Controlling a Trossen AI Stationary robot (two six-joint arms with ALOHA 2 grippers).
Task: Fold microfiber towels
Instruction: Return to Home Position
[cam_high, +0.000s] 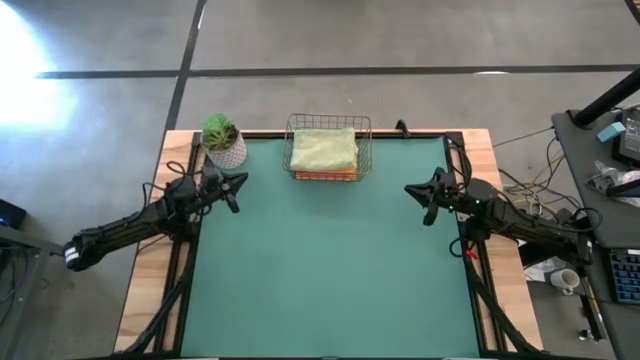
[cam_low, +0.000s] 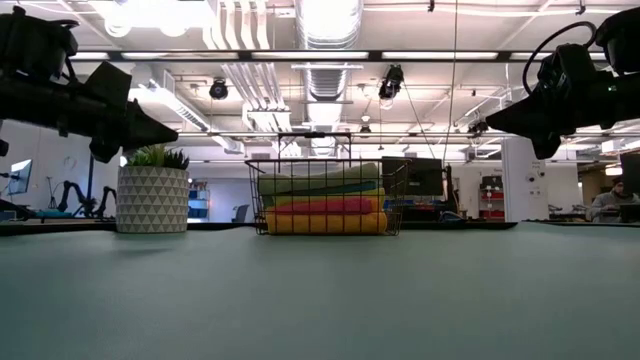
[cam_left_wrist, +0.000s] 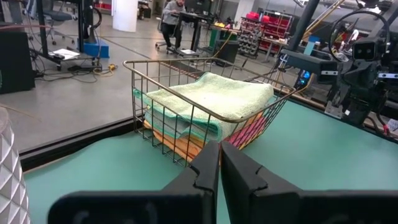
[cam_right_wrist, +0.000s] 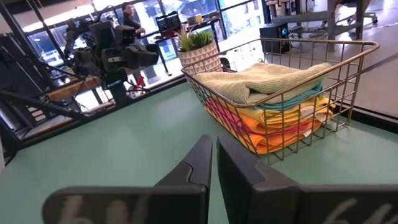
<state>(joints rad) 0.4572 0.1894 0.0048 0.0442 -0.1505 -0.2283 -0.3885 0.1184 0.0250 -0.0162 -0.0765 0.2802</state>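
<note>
A wire basket (cam_high: 328, 150) stands at the table's far edge, holding a stack of folded microfiber towels: pale sage green on top (cam_high: 324, 148), then teal, yellow, pink and orange (cam_low: 325, 222) below, as the low view shows. My left gripper (cam_high: 238, 182) hovers shut above the mat at the far left, pointing at the basket (cam_left_wrist: 205, 118). My right gripper (cam_high: 410, 190) hovers shut above the mat at the far right, also pointing at the basket (cam_right_wrist: 280, 93). Neither touches anything.
A potted plant in a white patterned pot (cam_high: 222, 142) stands at the far left corner, close to my left gripper. The green mat (cam_high: 330, 270) covers the table. Cables and a desk with clutter (cam_high: 600, 180) lie beyond the table's right edge.
</note>
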